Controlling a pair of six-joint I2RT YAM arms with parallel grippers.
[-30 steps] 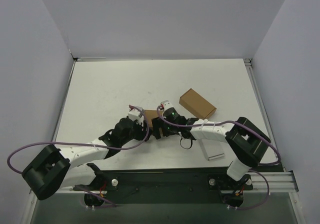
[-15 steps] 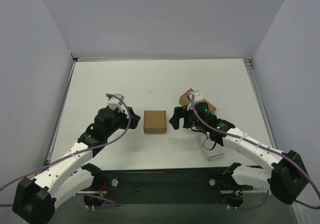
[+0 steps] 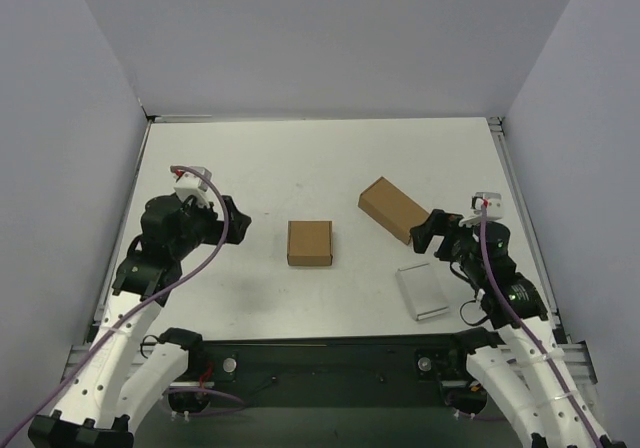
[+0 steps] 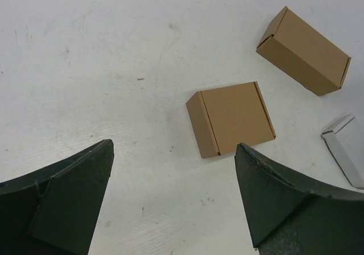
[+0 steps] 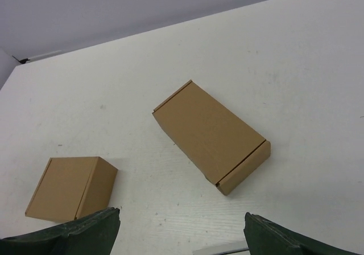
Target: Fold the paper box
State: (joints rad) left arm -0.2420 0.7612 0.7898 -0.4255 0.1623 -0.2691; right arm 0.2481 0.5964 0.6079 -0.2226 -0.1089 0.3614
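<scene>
Sitting closed, squarish paper box (image 3: pixel 309 242).

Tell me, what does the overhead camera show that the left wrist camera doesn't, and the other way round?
Only the overhead view shows both arms, the left gripper and right gripper, both open, the grey walls, and the whole white-grey slab. Only the left wrist view shows its own dark fingers up close, spread wide, and the fold seams and side wall of the paper box. Both show the paper box closed on the table, the longer carton lying apart from it, and the slab, though the wrist view catches only its corner.
</scene>
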